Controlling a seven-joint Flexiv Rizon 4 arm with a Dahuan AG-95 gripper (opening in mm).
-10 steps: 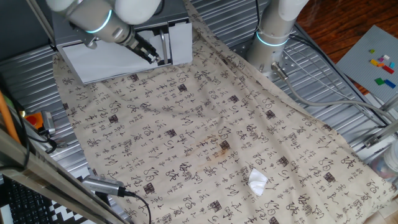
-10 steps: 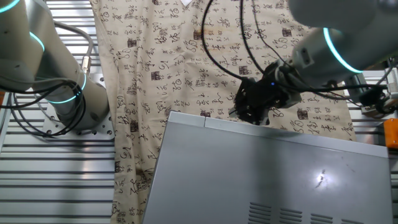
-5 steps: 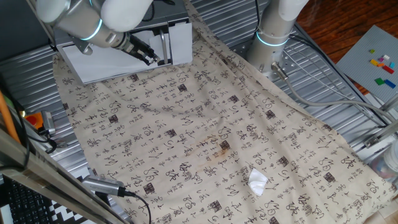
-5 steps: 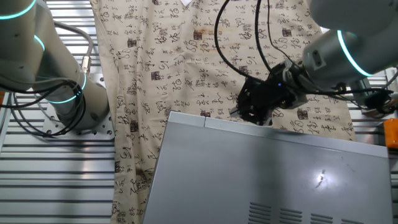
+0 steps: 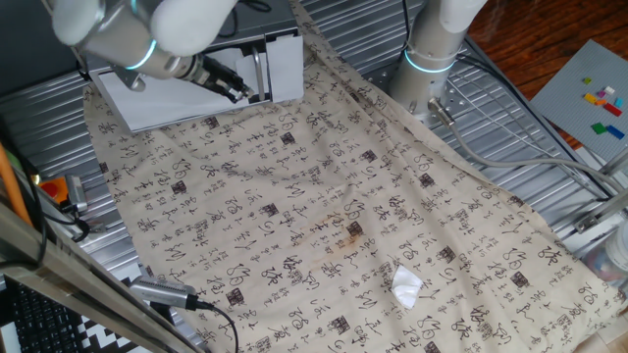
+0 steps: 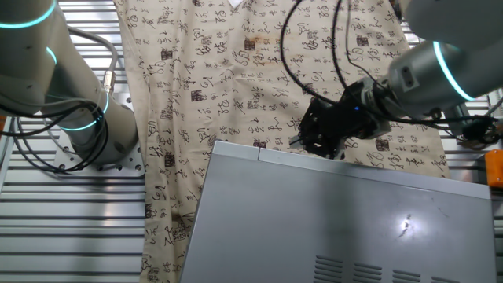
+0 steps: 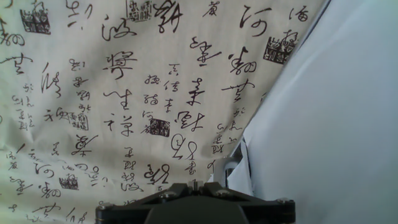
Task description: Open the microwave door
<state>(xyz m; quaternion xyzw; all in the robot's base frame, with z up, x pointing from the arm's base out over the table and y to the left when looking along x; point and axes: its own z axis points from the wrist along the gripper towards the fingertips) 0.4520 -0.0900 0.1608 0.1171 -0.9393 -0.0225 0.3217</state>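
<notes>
- The gripper works at the microwave's front, at 11 o'clock on the cloth, seen from one fixed view.
- The door stands shut, white panel upright at the cloth's edge.
- The fingers are in view; the pincer is closed and holding nothing.
- Best handling, by judgement: follow the hinge's arc smoothly, keeping clear of the cloth.

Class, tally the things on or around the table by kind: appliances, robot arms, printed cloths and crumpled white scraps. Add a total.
Microwave: 1
Robot arms, one working, one idle: 2
Printed cloth: 1
Crumpled white scrap: 1
Total: 5
</notes>
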